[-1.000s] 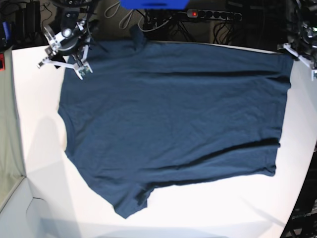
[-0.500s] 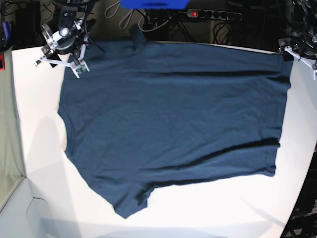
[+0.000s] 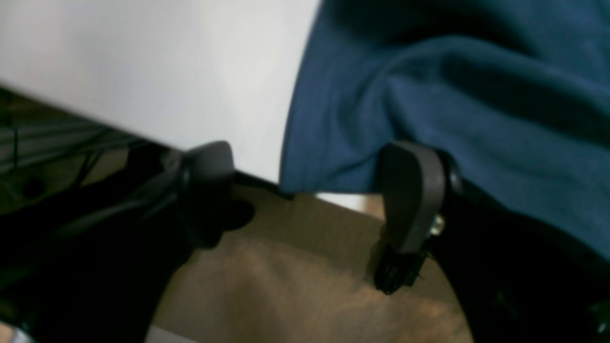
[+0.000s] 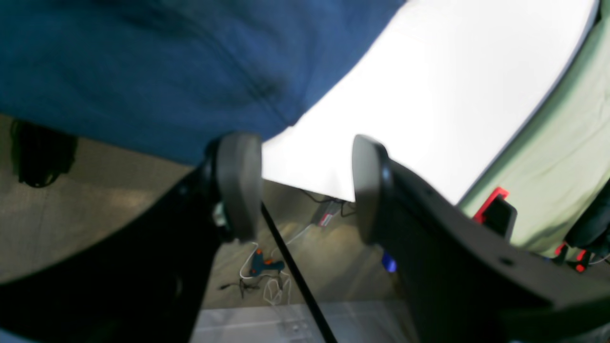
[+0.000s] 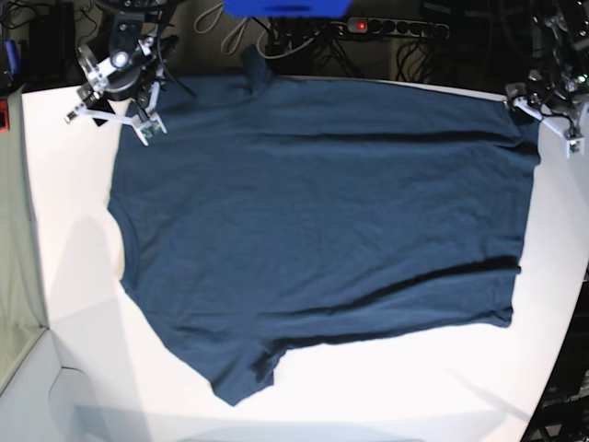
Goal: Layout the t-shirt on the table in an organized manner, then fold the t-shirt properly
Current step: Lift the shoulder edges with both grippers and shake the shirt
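1. Our left gripper (image 3: 310, 190) has its jaws standing apart, and they hold nothing. The corner of the t-shirt (image 3: 429, 95) lies in the gap between the fingers (image 3: 410, 190), but no finger presses on it.
2. Just past this gripper, the cloth bunches into soft folds, and beside it the bare table (image 3: 167, 66) shows with its edge close by.
3. Our right gripper (image 4: 307, 186) is also open and empty. Between its fingers (image 4: 238, 181) we see only the white table edge and the floor below.
4. The t-shirt edge is just above the one finger of this gripper, near it; we cannot tell if they touch.
5. In the base view the t-shirt (image 5: 322, 230) lies spread flat across the table (image 5: 74, 276), with the right gripper (image 5: 115, 115) at one far corner and the left gripper (image 5: 543, 115) at the other.
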